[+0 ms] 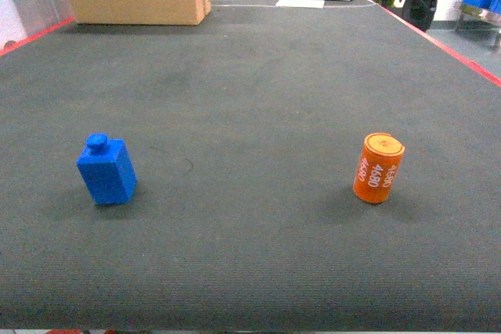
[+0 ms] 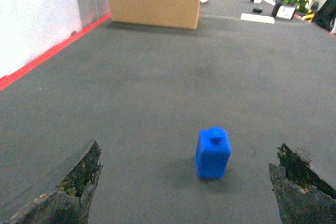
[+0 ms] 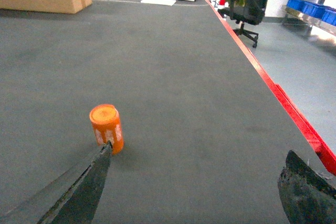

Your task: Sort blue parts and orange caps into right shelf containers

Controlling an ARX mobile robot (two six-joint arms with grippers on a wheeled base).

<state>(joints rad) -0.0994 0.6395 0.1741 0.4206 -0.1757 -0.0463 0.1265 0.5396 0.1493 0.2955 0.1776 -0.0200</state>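
Grey ribbed matting on the red-edged table (image 1: 258,60) carries your two pieces well apart: a blue plastic block with a round knob on top (image 1: 106,170) stands upright on the left, an orange cylindrical cap with white digits (image 1: 379,167) on the right. Your left gripper (image 2: 186,182) is spread wide with the block between and beyond its fingers, untouched. Your right gripper (image 3: 197,187) is equally wide, its left finger (image 3: 86,187) overlapping the cap's base, while bright-blue plastic crates (image 3: 315,10) sit on the steel shelf (image 3: 310,19) far right
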